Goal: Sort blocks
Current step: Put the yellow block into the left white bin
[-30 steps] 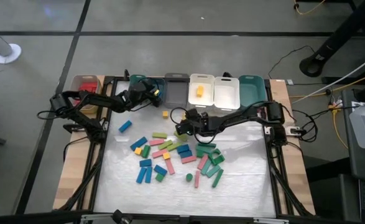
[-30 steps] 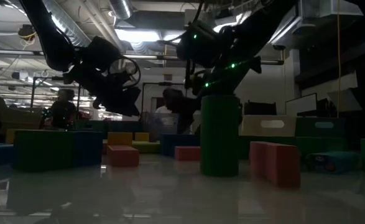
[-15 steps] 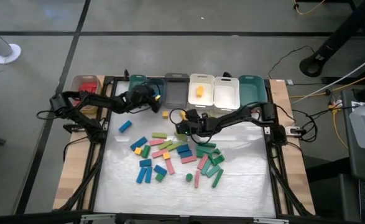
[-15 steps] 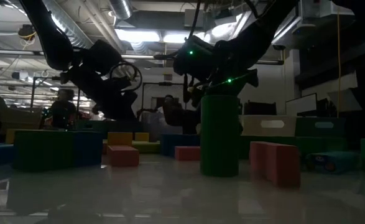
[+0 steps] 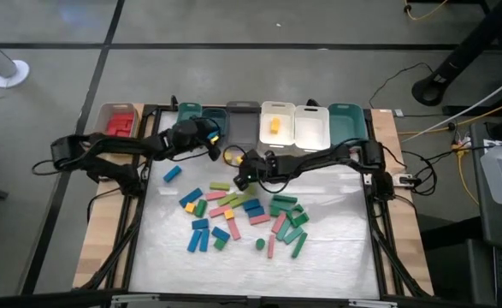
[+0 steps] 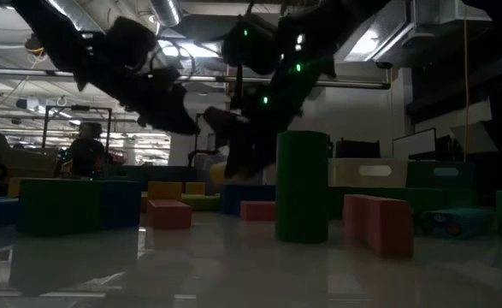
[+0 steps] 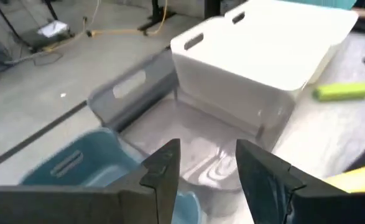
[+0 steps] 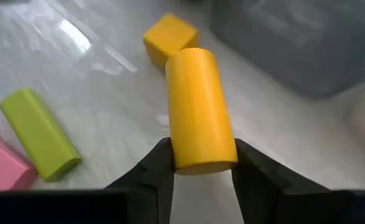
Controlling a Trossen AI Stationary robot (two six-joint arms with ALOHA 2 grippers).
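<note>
Many blocks (image 5: 242,214) lie loose in the middle of the table: blue, green, lime, pink and yellow. My right gripper (image 5: 240,176) hangs at the pile's far edge, shut on a yellow cylinder (image 8: 198,112). Just beyond it a yellow cube (image 8: 170,36) rests flat on the table. Nearby lie a lime bar (image 8: 39,134) and a pink block (image 8: 2,169). My left gripper (image 7: 207,168) is open with nothing between its fingers. It is raised in front of the teal bin (image 5: 191,113) and the grey bin (image 7: 145,102). My right gripper pinches the yellow cylinder between its two fingers, on the curved sides near its near end (image 8: 198,155). The fingers slant down from the table's right and lie along the cylinder. The cylinder sticks out ahead of the fingers, lifted clear of the table.
A row of bins stands along the far edge: a tan bin (image 5: 121,120) with red blocks, the teal and grey ones, a white bin (image 5: 276,124) holding a yellow block, another white bin (image 5: 312,127) and a teal bin (image 5: 345,124). A tall green cylinder (image 6: 302,184) stands near the front.
My right gripper has risen and gone a little toward the table's left edge, and the yellow cylinder has come up off the table with it. My left gripper has also risen in front of the bins, its fingers as far apart as before.
</note>
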